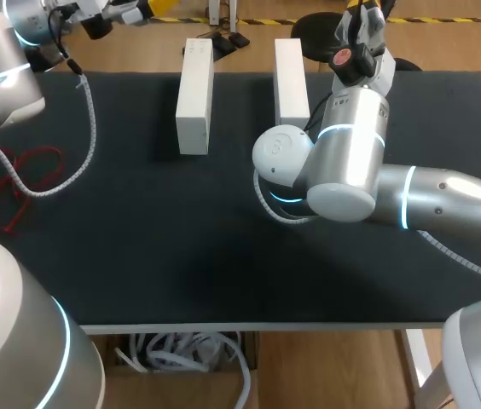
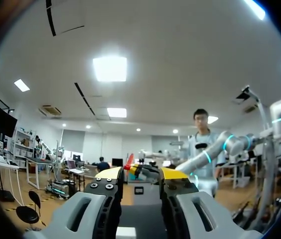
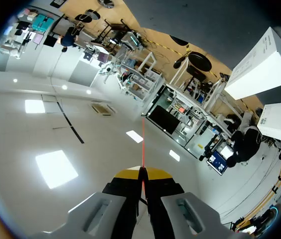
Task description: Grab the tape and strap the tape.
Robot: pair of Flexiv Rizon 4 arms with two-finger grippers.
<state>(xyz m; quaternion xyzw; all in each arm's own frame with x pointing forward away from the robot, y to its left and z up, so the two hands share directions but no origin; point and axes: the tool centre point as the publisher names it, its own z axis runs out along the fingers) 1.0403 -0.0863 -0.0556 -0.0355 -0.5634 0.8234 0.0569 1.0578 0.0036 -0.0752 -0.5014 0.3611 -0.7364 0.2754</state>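
Your right gripper [image 3: 142, 173]: fingers pressed together on a thin red tape [image 3: 142, 144] strand, seen only from its wrist. Your left gripper [image 2: 140, 173]: yellow tips part open around the tape's red-and-dark end. Overhead: right arm [image 1: 343, 162] bent over the table [image 1: 181, 247], wrist raised at the far edge beside the white boxes [image 1: 194, 94]

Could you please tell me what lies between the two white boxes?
Only bare black table separates the left box from the right box, seen in the head view.
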